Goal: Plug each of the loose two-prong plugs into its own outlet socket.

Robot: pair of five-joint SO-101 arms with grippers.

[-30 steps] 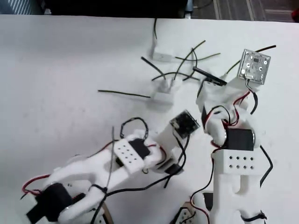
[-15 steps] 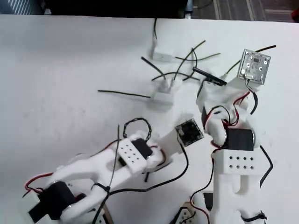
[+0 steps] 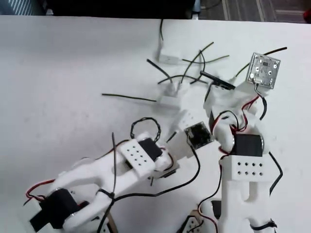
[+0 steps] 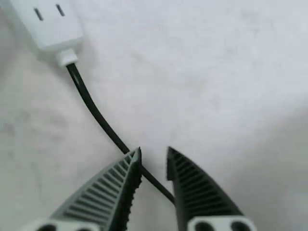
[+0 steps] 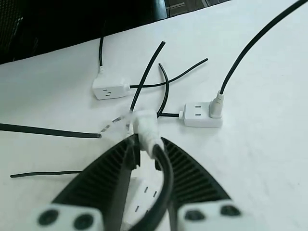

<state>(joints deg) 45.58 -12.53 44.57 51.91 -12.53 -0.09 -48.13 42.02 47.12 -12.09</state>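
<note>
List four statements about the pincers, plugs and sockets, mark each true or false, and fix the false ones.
1. The right pincer holds a white plug. True.
2. The left pincer grips a plug. False: it is open, astride a black cable.
3. The socket on that cable has a plug in it. False: both slots are bare.
4. The held plug's prongs are in no socket. True.

I'm seeing a white outlet socket (image 4: pixel 48 26) trailing a black cord (image 4: pixel 103 127) over the white table (image 4: pixel 216 72). Ribbed fingers (image 4: pixel 197 187) of the left gripper (image 4: pixel 154 161) are showing dark grey, the plug (image 5: pixel 144 126) white.
</note>
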